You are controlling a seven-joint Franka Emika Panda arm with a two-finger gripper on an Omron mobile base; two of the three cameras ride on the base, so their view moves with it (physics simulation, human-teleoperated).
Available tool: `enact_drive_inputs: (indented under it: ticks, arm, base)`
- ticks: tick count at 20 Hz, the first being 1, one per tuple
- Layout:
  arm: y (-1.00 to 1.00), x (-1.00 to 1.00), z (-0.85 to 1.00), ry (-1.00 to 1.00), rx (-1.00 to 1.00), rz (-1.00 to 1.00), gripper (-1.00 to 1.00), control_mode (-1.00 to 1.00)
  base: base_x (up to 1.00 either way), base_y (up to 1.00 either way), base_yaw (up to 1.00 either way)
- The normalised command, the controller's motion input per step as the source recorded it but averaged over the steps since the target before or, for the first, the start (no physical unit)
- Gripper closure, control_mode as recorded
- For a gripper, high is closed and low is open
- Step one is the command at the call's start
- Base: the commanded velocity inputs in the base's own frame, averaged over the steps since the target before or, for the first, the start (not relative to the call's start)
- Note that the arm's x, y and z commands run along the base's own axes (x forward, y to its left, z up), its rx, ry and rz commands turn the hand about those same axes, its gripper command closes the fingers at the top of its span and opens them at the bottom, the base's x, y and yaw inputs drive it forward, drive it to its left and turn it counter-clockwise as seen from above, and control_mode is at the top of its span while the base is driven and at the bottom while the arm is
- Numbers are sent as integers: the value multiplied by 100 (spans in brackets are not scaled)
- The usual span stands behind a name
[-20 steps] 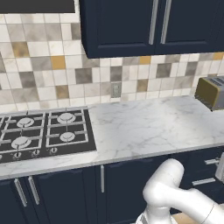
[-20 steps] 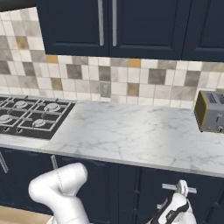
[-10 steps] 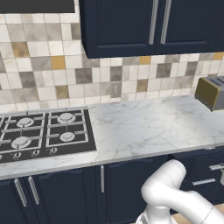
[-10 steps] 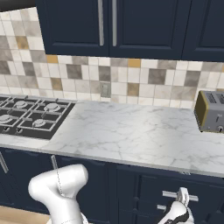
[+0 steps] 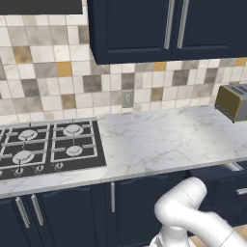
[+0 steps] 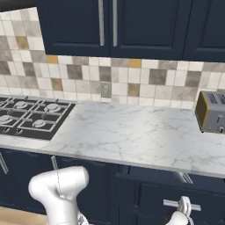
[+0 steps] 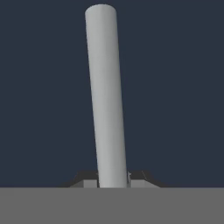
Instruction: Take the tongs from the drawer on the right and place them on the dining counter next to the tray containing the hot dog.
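The gripper, clamped on the drawer handle, has pulled the drawer further out.

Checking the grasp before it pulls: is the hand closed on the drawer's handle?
Yes, the hand has a fingertip on each side of the silver handle.

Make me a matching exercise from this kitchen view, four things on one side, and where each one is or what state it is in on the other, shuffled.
Things:
1. stove
2. toaster
3. drawer handle
4. wall socket

Place or state:
A. right end of the worktop
B. clamped between the jaws
C. on the tiled wall
D. left end of the worktop

Pairs: 1-D, 2-A, 3-B, 4-C
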Motion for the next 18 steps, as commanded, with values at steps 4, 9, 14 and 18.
enact_drive_inputs:
  ticks: [4, 9, 14, 18]
  arm:
    - [0, -37, 0, 3, 0, 0, 100, -100]
    - [0, -32, 0, 3, 0, 0, 100, -100]
    - [0, -34, 0, 0, 0, 0, 100, -100]
    - [0, -30, 0, 0, 0, 0, 100, -100]
  base:
    - [0, 0, 0]
    - [0, 0, 0]
    - [0, 0, 0]
    - [0, 0, 0]
